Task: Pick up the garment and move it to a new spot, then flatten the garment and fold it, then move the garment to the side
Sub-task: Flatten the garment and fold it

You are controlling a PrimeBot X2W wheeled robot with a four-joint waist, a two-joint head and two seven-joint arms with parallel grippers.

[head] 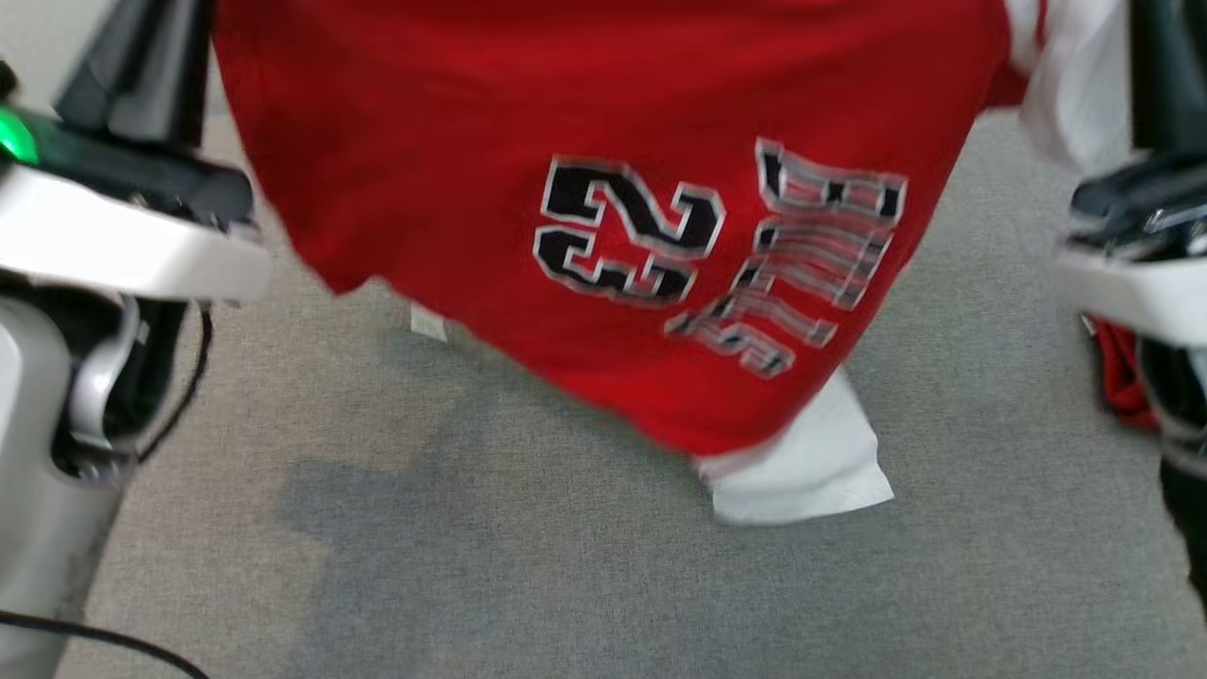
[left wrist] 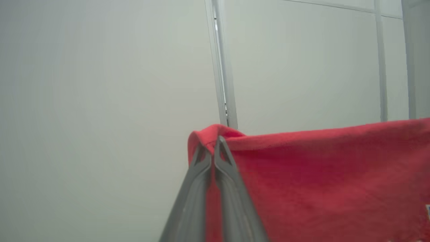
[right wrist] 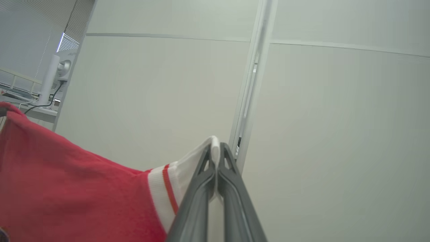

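My left claw is clamped on the red garment corner, right claw on its white trim, cloth hanging between.

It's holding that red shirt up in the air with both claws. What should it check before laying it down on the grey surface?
1. The left gripper is shut on the top edge of the red garment: ok.
2. The right gripper is shut on the white trim: ok.
3. The top edge runs fairly straight between them: ok.
4. The number print faces the head camera: ok.
5. The white hanging end is off the grey surface: cannot tell.
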